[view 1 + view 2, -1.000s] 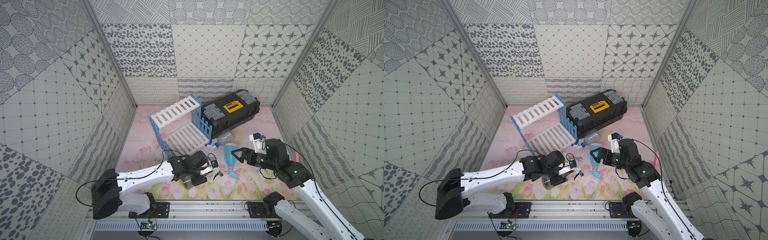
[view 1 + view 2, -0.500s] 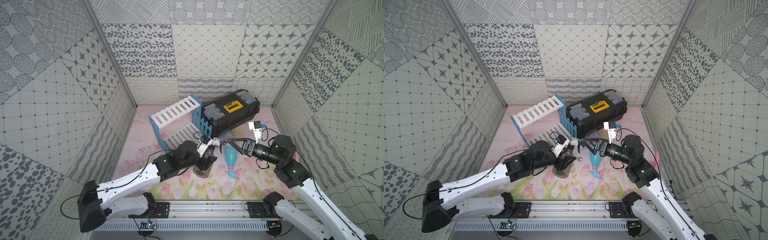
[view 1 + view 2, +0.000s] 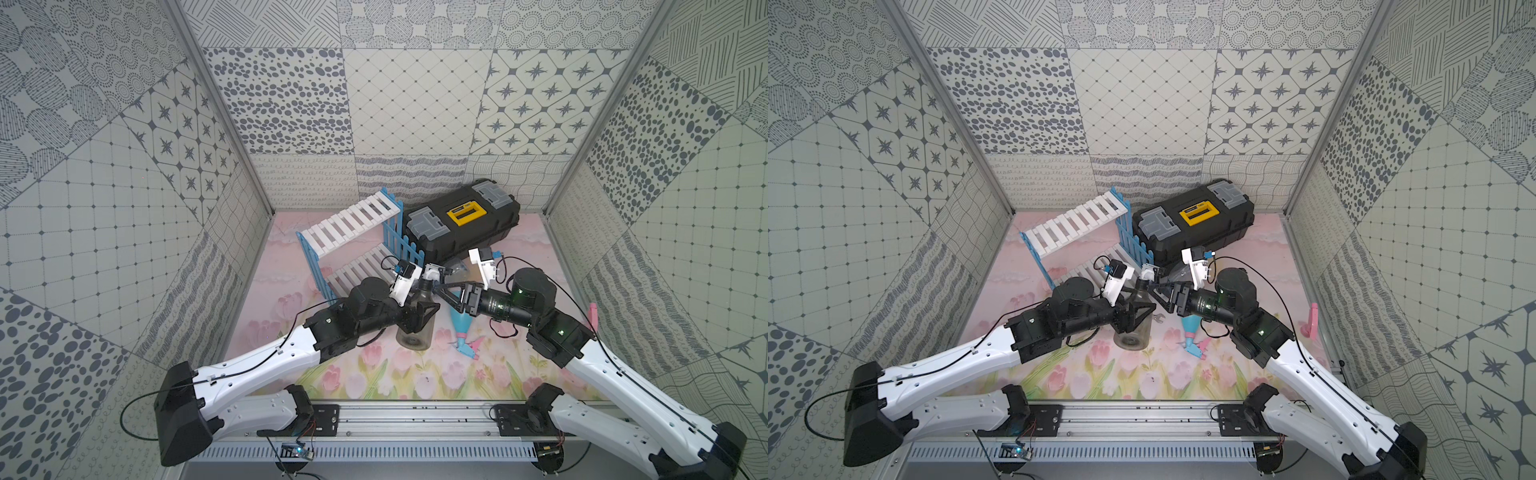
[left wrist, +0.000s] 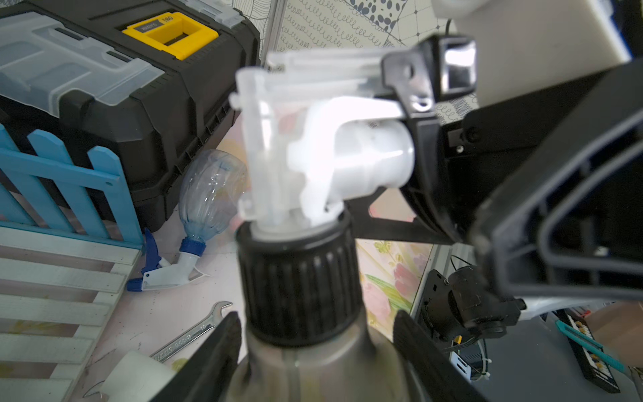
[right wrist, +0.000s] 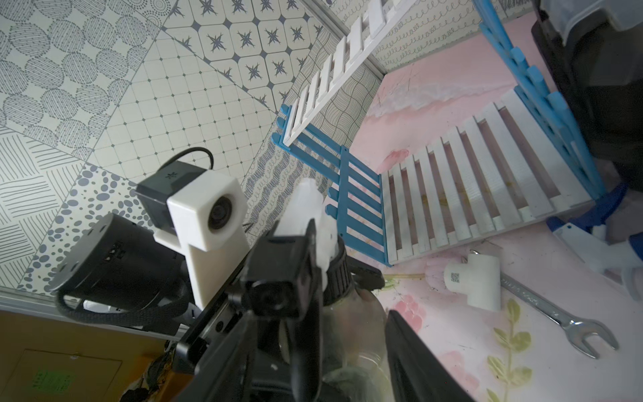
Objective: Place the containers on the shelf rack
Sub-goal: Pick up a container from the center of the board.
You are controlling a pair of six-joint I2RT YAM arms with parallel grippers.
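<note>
Over the middle of the bench [image 3: 286,270], the left gripper [image 3: 419,312] is clamping the smoky grey bottle [image 3: 414,337], the right gripper [image 3: 443,294] pinching only its trigger head, risking slippage.

White arm links [image 3: 266,353], black joints [image 3: 365,299], black cables [image 5: 114,316], green lights [image 3: 562,332], white camera mounts [image 5: 205,215].

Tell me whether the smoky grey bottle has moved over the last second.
Yes. Held by the left gripper, the smoky grey bottle went away from the front rail, toward the black toolbox.
</note>
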